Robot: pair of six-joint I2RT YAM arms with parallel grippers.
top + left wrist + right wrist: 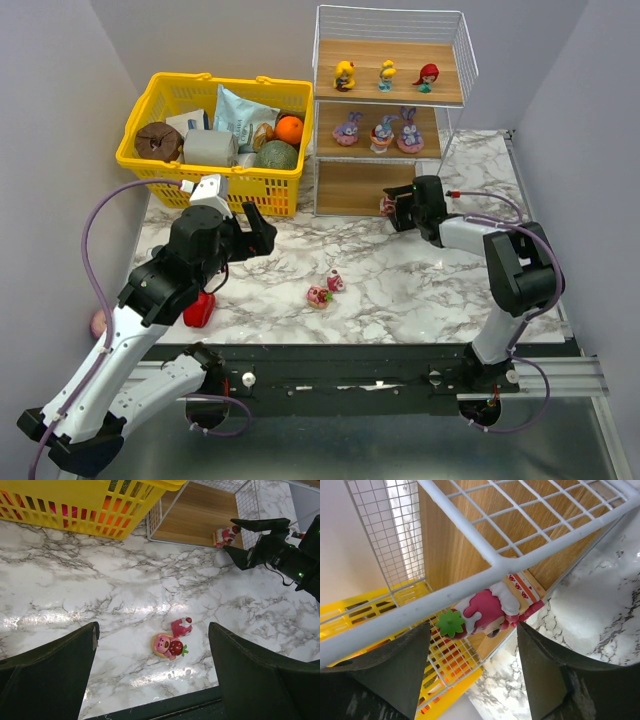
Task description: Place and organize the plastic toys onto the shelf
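The shelf [392,60] stands at the back. Three dolls [386,75] are on its top board and three purple-pink bunnies [383,133] on the middle one. A pink-red toy [387,206] sits at the front right edge of the bottom board; it also shows in the left wrist view [226,535] and the right wrist view [490,609]. My right gripper [396,210] [472,627] is open with its jaws either side of that toy, not touching it. Two more pink-red toys [320,295] [335,282] lie on the table, seen in the left wrist view [168,645] [182,626]. My left gripper [255,225] [154,630] is open and empty above them.
A yellow basket [160,160] full of food items stands left of the shelf. A red bell pepper [200,310] lies under my left arm near the table's front edge. A pink ball [98,322] sits off the table's left side.
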